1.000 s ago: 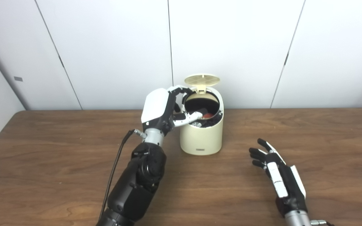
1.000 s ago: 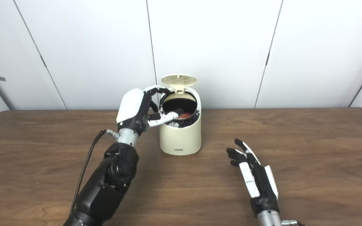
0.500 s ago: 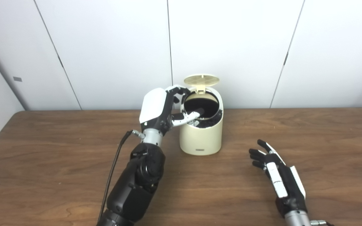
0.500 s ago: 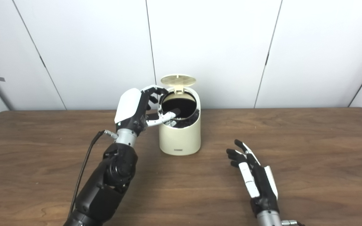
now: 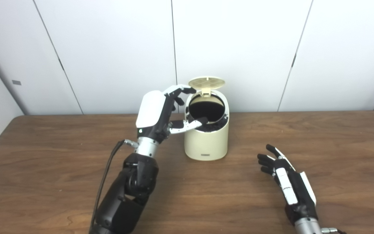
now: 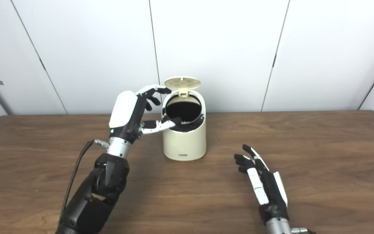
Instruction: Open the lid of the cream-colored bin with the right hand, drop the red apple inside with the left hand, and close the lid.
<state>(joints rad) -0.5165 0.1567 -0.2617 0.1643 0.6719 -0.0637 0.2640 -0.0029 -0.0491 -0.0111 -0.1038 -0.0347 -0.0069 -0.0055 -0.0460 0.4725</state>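
Standing open: lid (image 5: 206, 82) of bin (image 5: 206, 143), mouth dark, apple not visible, probably inside already. Left hand (image 5: 156, 113) empty, fingers spread, thumb tip over bin rim. Right hand (image 5: 287, 183) open, holds nothing, low over table (image 5: 44, 169), well apart from bin. Risk: thumb catches rim on way out, tips light bin. Lid closing is not yet done; hard push could slide bin toward wall (image 5: 109, 48).

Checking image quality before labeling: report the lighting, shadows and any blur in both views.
Left eye view: even, soft light; the bin interior is a black void and only faint shadow lies beneath the left hand. Right eye view: same lighting, sharp enough, no glare on the table.
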